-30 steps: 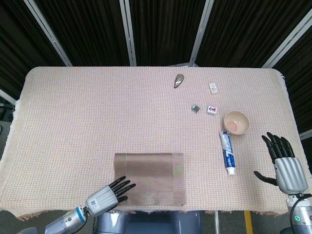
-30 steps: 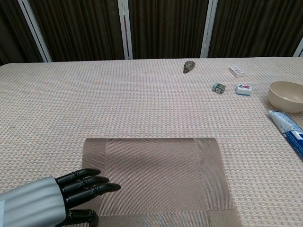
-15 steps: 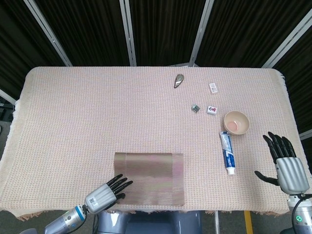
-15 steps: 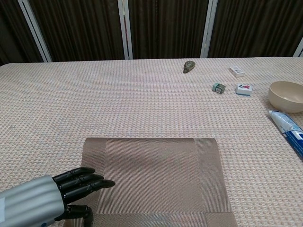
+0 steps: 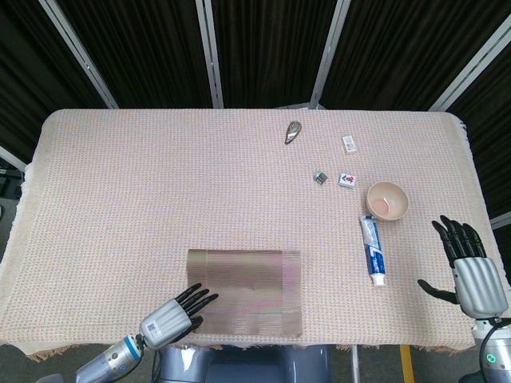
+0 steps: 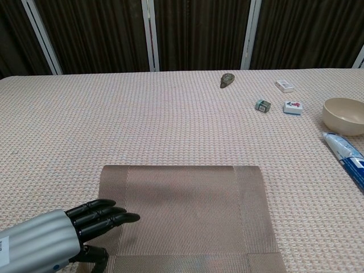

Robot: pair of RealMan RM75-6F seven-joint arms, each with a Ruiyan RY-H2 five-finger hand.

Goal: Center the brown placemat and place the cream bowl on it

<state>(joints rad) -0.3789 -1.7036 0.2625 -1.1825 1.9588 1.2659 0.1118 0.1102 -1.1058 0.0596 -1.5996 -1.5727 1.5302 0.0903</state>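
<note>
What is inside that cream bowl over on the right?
The cream bowl looks empty: the head view shows only a pinkish inner bottom. In the chest view its near wall hides the inside.

The left hand (image 5: 170, 317) has moved slightly forward and left (placemat (image 5: 247, 287) perhaps nudged nearer).

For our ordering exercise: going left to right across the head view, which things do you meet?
left hand → brown placemat → grey oval object → green cube → toothpaste tube → right hand
</note>
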